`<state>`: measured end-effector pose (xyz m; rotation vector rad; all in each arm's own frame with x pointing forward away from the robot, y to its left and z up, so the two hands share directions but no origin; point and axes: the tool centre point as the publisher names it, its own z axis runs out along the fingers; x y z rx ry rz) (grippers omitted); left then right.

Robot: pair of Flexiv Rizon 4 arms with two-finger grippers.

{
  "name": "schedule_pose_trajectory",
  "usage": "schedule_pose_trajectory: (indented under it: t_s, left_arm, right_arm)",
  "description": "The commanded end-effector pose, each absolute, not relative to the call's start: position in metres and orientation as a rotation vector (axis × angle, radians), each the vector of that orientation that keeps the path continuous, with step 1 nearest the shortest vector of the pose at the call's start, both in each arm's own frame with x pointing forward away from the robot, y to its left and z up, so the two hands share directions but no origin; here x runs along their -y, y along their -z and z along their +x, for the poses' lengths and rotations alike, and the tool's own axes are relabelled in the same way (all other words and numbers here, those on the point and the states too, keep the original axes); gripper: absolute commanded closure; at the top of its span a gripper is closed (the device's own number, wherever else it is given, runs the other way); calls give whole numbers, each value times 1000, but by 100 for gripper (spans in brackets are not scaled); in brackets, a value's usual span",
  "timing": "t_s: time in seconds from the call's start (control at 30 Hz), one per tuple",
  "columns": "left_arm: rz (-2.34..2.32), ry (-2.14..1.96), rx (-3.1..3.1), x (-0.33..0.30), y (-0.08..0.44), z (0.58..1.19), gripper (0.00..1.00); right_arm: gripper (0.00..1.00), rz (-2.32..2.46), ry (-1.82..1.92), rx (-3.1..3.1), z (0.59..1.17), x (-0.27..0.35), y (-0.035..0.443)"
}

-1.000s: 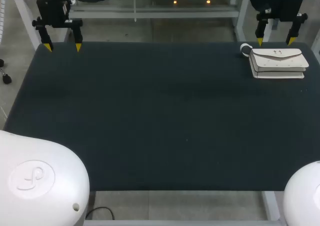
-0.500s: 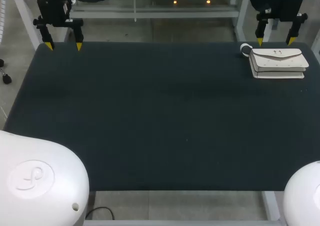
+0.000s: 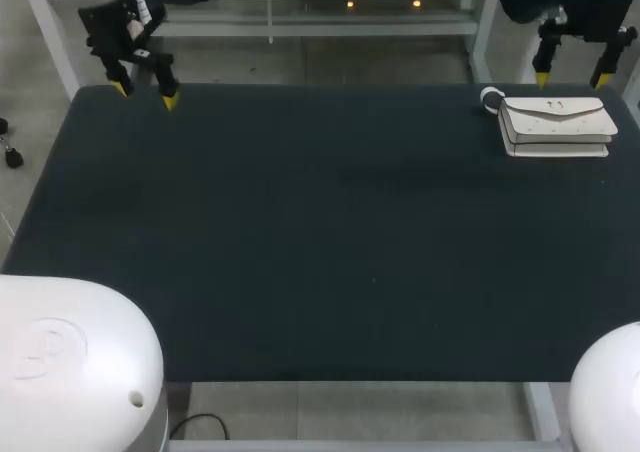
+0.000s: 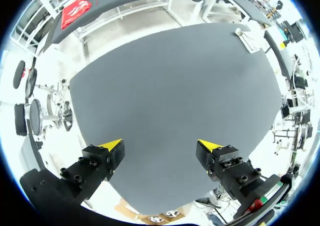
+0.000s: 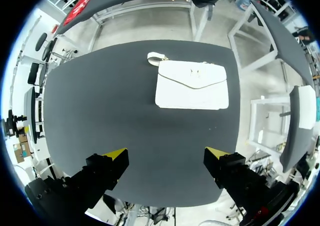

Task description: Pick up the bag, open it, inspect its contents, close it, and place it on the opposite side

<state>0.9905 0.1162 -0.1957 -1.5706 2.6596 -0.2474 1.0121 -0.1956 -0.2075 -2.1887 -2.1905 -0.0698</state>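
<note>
In the head view the dark worktop carries the bag near its far right corner. The bag lies flat and is cream white, with its flap closed. A small strap loop sticks out at the end that faces the middle of the worktop. The right tool hangs over the far edge just behind the bag, apart from it, released and holding nothing. The left tool hangs over the far left corner, well apart from the bag, also released.

In the left wrist view the left tool has its yellow tips wide apart, with only the worktop between them. The bag shows small at the far corner.

In the right wrist view the right tool is spread. The bag lies ahead of it, not touched. The flap ends in a shallow point with a small metal clasp. The strap loop lies at one far corner of the bag.
</note>
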Motion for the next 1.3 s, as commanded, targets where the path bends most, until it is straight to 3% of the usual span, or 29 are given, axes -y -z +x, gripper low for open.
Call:
schedule_pose_trajectory:
  t_s: [0.03, 0.57, 1.3]
  left_arm:
    - [-944, 663, -2701, -111, 204, 975, 0]
    - [-170, 1205, -2696, -76, 242, 963, 0]
    - [147, 1484, -2728, -33, 279, 977, 0]
  right_arm:
    - [0, -2151, 171, 2154, 1016, 221, 218]
    - [0, -2141, 292, 2062, 1033, 267, 253]
    - [0, -2173, 324, 1961, 1051, 303, 283]
